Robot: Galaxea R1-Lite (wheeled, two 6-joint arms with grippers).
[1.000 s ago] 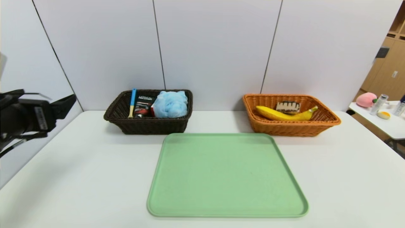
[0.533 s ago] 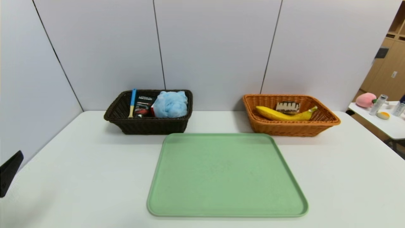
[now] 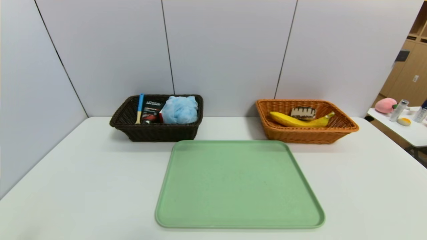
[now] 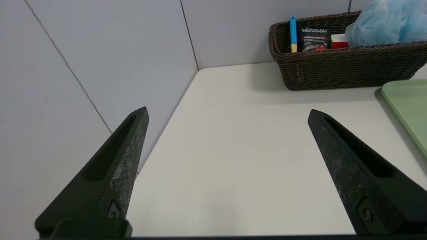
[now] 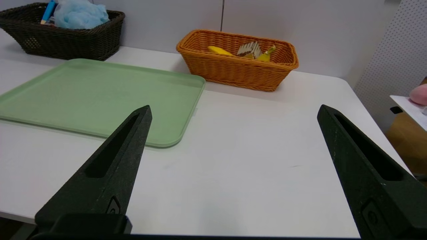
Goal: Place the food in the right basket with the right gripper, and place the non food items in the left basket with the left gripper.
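Pale wall panels back a white desk (image 3: 83,173) carrying a bare green plastic tray (image 3: 238,186). The dark brown wicker basket (image 3: 155,131) holds the non-food items; the orange-tan wicker basket (image 3: 307,135) holds yellow banana (image 3: 293,120) and cake slice (image 3: 303,112). Left pincer (image 4: 227,113) and right pincer (image 5: 233,111) hover low over the desk's near edge, spread wide, gripping nothing.

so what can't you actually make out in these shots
- Puzzle cube: only a red-white sliver in the left wrist view, hidden by the bath pouf.
- Black tube: lower end hidden by the dark basket wall.
- Items on the side table: head view, too small, cut by the edge.
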